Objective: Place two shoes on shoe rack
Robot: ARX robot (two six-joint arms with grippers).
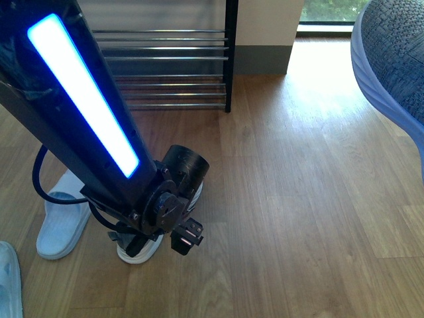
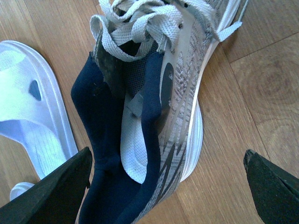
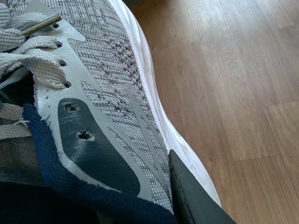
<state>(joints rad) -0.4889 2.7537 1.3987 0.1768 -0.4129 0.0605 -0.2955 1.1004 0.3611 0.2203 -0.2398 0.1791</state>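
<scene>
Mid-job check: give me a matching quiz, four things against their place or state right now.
Things:
1 left gripper
2 right gripper
3 slipper
4 rack

States:
a white, beside the floor sneaker
b chrome bars, farthest back
c gripping the raised sneaker
d open around the floor sneaker

Pairs: 1-d, 2-c, 3-a, 4-b

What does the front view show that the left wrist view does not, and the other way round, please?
Only the front view shows the shoe rack, the left arm with its blue light strip, and a second grey sneaker raised at the right edge. Only the left wrist view shows the floor sneaker's navy lining and pale laces, with the open left tool flanking it. Both share that sneaker, the white slipper beside it and the wooden floor.
</scene>
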